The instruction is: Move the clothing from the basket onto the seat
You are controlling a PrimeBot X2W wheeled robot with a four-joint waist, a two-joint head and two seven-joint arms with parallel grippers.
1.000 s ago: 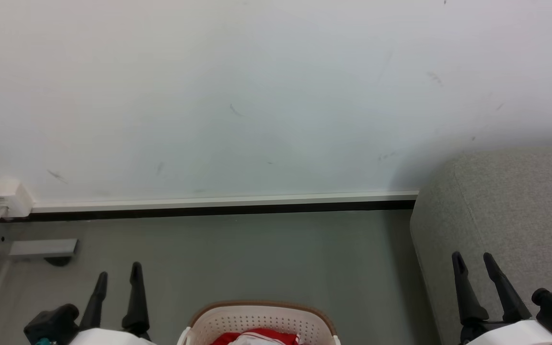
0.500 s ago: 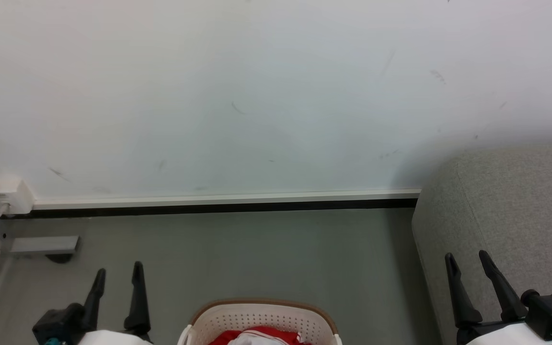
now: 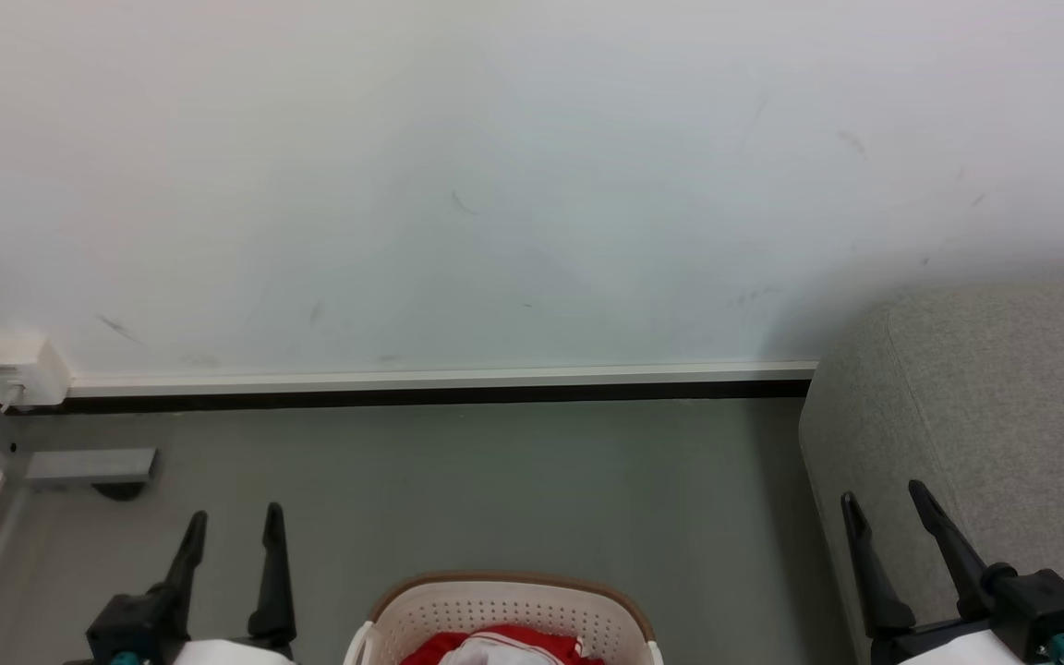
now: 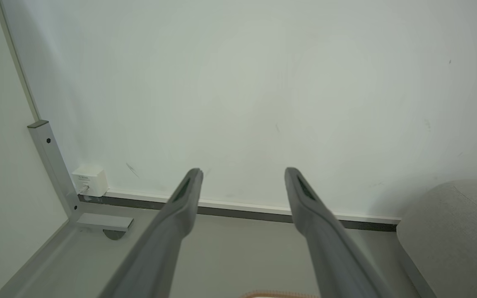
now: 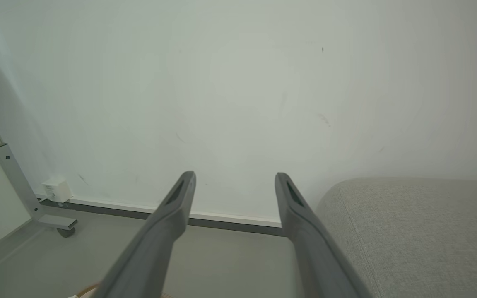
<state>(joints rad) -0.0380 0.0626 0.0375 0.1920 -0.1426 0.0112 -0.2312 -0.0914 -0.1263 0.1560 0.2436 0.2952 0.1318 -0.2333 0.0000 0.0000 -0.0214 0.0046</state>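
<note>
The cream basket [image 3: 458,611] with a brown rim sits on the floor at the bottom middle of the head view. Red and white clothing [image 3: 495,646] lies inside it. The grey seat [image 3: 985,406] rises at the right, and shows again as a seat corner [image 4: 454,236] and a wider seat surface [image 5: 412,231] in the wrist views. My left gripper [image 3: 233,515] stands open to the left of the basket with nothing between its fingers. My right gripper [image 3: 881,491] stands open in front of the seat's side, empty too. In the wrist views the left gripper [image 4: 242,170] and right gripper [image 5: 234,174] point at the wall.
A white wall [image 3: 495,185] with a dark baseboard [image 3: 421,397] runs across ahead. A white wall box [image 3: 19,368] and a grey metal frame foot [image 3: 89,466] stand at the left. Grey floor [image 3: 495,480] lies between basket and wall.
The head view has drifted a little, so wall, seat and basket sit slightly shifted. Both grippers appear at about the same height, the right one slightly further left in the picture. Their jaws stay open.
</note>
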